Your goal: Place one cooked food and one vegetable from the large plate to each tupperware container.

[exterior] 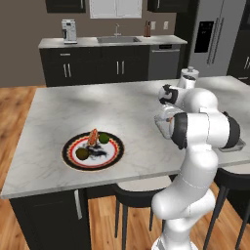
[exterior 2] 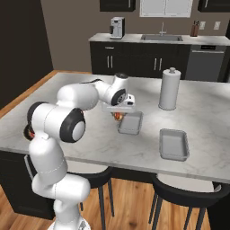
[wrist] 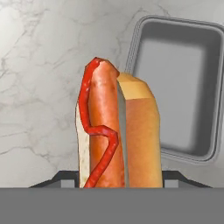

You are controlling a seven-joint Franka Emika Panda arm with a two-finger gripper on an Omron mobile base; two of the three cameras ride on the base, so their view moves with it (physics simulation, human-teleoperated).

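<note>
Marble worktop (exterior 2: 90,134) bare beneath; pincer (exterior 2: 119,113) clamped hot dog (wrist: 116,131) just beside nearer tupperware container (exterior 2: 130,123). Best centre over tray, lower, then release.

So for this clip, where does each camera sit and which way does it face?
Left base view: behind the arm's left, looking forward and down at the large plate; white arm at lower right.
Right base view: behind its right, over both tupperware containers and paper-towel roll; arm at lower left.
Hand view: on the hand, looking down the gripper holding a hot dog beside one container.
Both base views share the marble island.
</note>
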